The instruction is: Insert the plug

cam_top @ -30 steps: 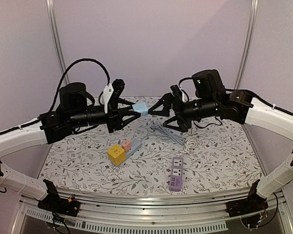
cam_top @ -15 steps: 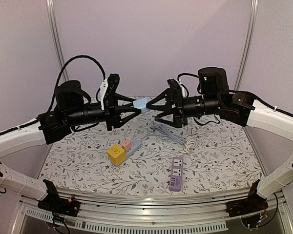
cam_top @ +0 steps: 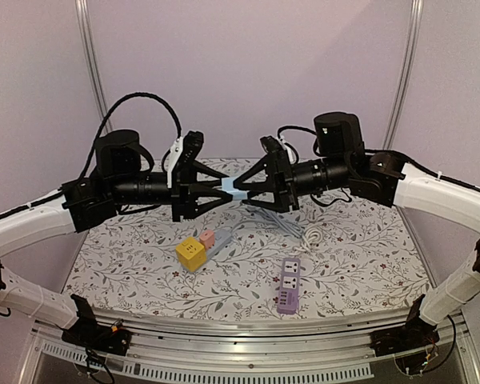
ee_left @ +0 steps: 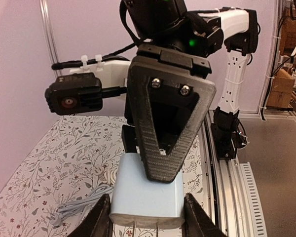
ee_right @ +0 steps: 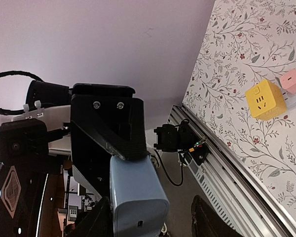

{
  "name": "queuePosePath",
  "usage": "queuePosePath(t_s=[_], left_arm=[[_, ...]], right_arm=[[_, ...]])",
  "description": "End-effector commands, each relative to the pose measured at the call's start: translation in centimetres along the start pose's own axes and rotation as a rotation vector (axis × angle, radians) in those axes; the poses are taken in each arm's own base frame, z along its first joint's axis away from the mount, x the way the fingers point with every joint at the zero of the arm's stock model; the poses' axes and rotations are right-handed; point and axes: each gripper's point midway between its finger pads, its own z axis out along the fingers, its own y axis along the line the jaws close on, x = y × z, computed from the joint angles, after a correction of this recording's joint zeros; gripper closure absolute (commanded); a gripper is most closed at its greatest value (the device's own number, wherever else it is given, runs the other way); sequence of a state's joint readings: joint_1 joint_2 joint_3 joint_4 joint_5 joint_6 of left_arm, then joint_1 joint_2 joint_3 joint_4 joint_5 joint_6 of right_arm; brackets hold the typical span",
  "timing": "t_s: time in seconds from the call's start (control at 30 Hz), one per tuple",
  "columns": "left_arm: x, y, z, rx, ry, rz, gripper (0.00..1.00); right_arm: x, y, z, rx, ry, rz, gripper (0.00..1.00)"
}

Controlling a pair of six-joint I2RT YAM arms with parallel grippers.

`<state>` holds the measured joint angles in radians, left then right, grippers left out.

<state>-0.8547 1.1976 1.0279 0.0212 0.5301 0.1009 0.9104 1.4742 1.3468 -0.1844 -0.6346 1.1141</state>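
High above the table my left gripper (cam_top: 222,190) holds the light blue plug (cam_top: 233,189) in the air, shut on its two sides. The left wrist view shows the plug (ee_left: 145,197) tight between my left gripper's (ee_left: 145,222) fingers, its prongs toward the camera. My right gripper (cam_top: 243,190) faces it tip to tip, its jaws straddling the plug's other end. Seen from the right wrist, the plug (ee_right: 135,197) lies against one finger of my right gripper (ee_right: 150,224), with a clear gap to the other finger.
A purple power strip (cam_top: 288,285) lies at the front of the floral table (cam_top: 360,256). A yellow cube socket (cam_top: 190,254) and a pink one (cam_top: 207,238) sit on a grey strip at centre left. A coiled grey cable (cam_top: 286,224) lies behind.
My right gripper moved left onto the plug and its jaws narrowed from wide open to straddling it. The left gripper kept its hold and shifted slightly.
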Motion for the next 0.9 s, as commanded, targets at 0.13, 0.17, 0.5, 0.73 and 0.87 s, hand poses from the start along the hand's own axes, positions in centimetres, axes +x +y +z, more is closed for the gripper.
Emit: queuePosePath(t_s=[0.13, 0.17, 0.5, 0.73, 0.87], left_arm=[[-0.4, -0.5, 0.2, 0.034, 0.0, 0.062, 1.0], [-0.2, -0.4, 0.2, 0.029, 0.003, 0.063, 1.0], [0.4, -0.1, 0.4, 0.012, 0.007, 0.056, 1.0], [0.5, -0.3, 0.4, 0.021, 0.005, 0.059, 1.0], [0.8, -0.3, 0.4, 0.022, 0.009, 0.057, 1.0]], right_arm=[[0.5, 0.6, 0.9, -0.034, 0.053, 0.008, 0.51], [0.6, 0.5, 1.0, -0.034, 0.058, 0.011, 0.51], [0.8, 0.3, 1.5, -0.037, 0.083, 0.028, 0.55], [0.8, 0.3, 1.6, -0.038, 0.083, 0.028, 0.57], [0.8, 0.3, 1.7, -0.038, 0.084, 0.03, 0.57]])
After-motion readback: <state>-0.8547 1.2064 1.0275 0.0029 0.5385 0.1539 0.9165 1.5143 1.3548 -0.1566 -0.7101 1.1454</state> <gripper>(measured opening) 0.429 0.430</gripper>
